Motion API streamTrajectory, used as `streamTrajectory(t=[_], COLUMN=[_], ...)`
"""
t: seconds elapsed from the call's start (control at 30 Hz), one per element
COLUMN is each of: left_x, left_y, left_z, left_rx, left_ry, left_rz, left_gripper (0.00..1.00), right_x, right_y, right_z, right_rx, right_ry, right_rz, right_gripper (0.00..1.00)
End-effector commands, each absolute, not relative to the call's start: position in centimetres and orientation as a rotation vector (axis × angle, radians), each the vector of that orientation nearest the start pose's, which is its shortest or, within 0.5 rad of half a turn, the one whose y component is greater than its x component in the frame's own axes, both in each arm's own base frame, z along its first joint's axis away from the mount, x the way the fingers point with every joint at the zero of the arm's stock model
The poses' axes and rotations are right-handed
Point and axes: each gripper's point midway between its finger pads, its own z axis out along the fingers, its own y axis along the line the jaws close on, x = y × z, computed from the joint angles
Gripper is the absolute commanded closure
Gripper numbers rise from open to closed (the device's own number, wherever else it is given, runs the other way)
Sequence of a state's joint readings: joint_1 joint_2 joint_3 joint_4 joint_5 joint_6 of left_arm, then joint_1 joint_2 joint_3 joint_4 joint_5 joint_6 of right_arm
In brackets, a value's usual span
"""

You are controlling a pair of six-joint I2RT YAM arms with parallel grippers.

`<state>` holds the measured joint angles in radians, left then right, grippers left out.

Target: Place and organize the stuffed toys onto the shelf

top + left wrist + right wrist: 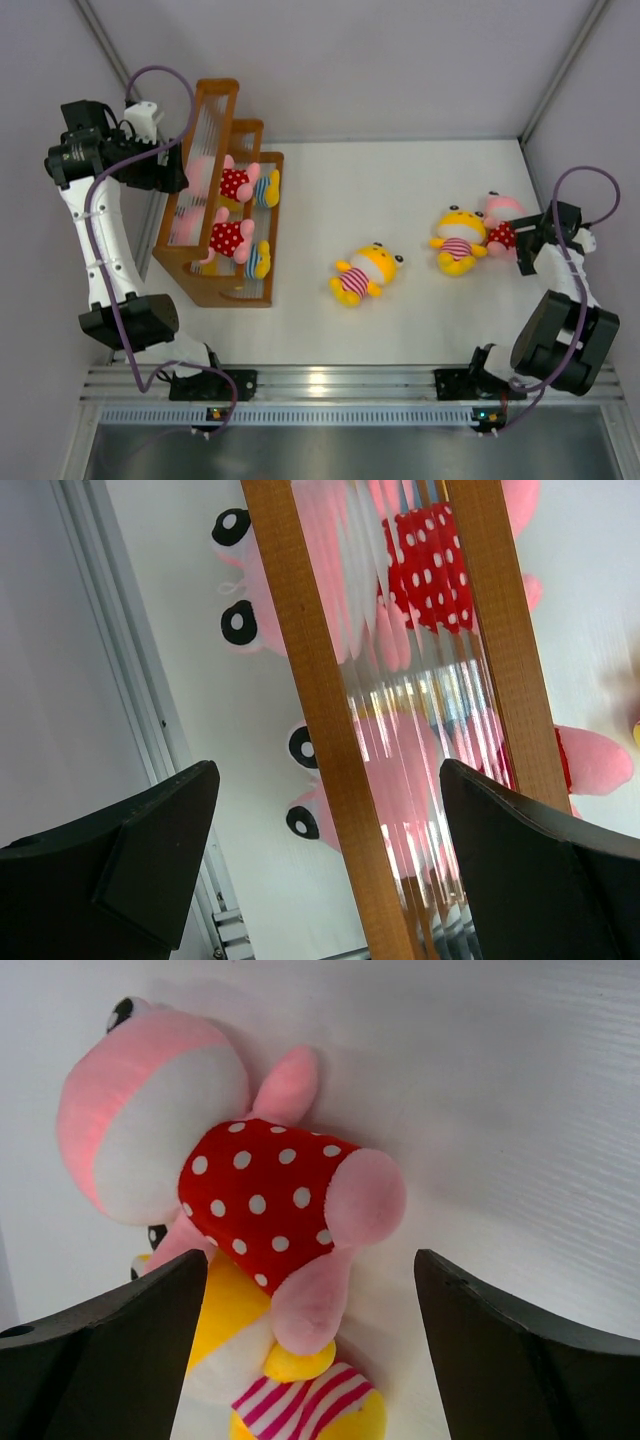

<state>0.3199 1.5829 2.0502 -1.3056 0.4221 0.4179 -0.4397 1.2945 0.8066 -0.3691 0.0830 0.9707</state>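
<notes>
- The shelf [222,195] is standing at the left side of the table [400,180].
- Four toys [235,184] are sitting on the shelf in two pairs, one pair behind the other.
- A fifth toy [365,272] is lying mid-table, right of the shelf.
- Two more toys [458,240] are lying touching near the right edge.
- The right gripper [524,243] is hovering just right of them.
</notes>
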Motion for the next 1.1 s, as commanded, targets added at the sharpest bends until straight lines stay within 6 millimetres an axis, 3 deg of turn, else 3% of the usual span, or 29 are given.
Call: streamTrajectory(t=[0.0,0.13,0.27,0.37,0.4,0.47,0.5,0.53,0.63,0.67,0.73,0.77,0.83,0.87,0.9,0.93,1.0,1.03,1.07], left_x=[35.4,35.6,35.5,35.5,35.5,35.5,35.4,35.5,35.8,35.9,36.0,36.1,36.0,36.0,36.0,35.9,35.9,35.9,35.8], left_y=[5.8,6.0,6.1,6.2,6.3,6.4,6.5,6.5,6.4,6.4,6.6,6.8,6.8,6.9,6.9,6.8,7.0,7.0,7.1], left_z=[34.5,34.4,34.4,34.7,34.6,34.7,34.6,34.4,33.9,33.7,33.5,33.5,33.6,33.6,33.7,33.9,34.1,34.1,34.2], left_rx=[0.312,0.3,0.296,0.298,0.302,0.311,0.31,0.312,0.319,0.321,0.331,0.34,0.354,0.368,0.373,0.384,0.397,0.402,0.412], left_ry=[2.267,2.271,2.274,2.269,2.27,2.269,2.271,2.275,2.286,2.29,2.295,2.295,2.291,2.289,2.285,2.28,2.274,2.272,2.269], left_rz=[-0.114,-0.108,-0.098,-0.087,-0.082,-0.068,-0.066,-0.07,-0.088,-0.09,-0.084,-0.072,-0.062,-0.054,-0.05,-0.043,-0.026,-0.021,-0.012], left_gripper=[0.02,0.02,0.02,0.02,0.02,0.02,0.02,0.02,0.02,0.02,0.02,0.02,0.02,0.02,0.02,0.02,0.02,0.02,0.02], right_x=[33.7,34.5,34.5,34.3,34.2,34.1,34.1,34.1,34.1,34.7,34.3,34.9,36.3,37.8,38.7,40.6,43.7,45.6,48.5], right_y=[-12.3,-11.0,-11.3,-12.2,-12.7,-13.2,-13.4,-13.8,-15.0,-15.7,-16.9,-17.8,-17.4,-17.1,-16.5,-14.4,-11.5,-7.6,-4.9], right_z=[9.9,7.6,5.7,5.9,6.0,6.5,6.9,7.3,10.5,13.3,16.3,20.2,24.0,27.7,29.4,33.8,34.7,35.5,36.7], right_rx=[1.623,1.671,1.742,1.744,1.736,1.715,1.687,1.672,1.565,1.524,1.474,1.428,1.326,1.262,1.196,1.096,0.962,0.86,0.776], right_ry=[1.809,1.853,1.826,1.779,1.767,1.75,1.76,1.759,1.755,1.709,1.68,1.597,1.575,1.534,1.548,1.519,1.607,1.651,1.675], right_rz=[0.185,0.18,0.135,0.086,0.053,0.039,0.033,0.024,-0.057,-0.071,-0.169,-0.178,-0.16,-0.119,-0.122,-0.07,-0.08,-0.018,0.057], right_gripper=[0.15,0.14,0.22,0.44,0.64,0.83,0.99,1.0,1.0,1.0,1.0,1.0,1.0,1.0,1.0,1.0,1.0,1.0,1.0])
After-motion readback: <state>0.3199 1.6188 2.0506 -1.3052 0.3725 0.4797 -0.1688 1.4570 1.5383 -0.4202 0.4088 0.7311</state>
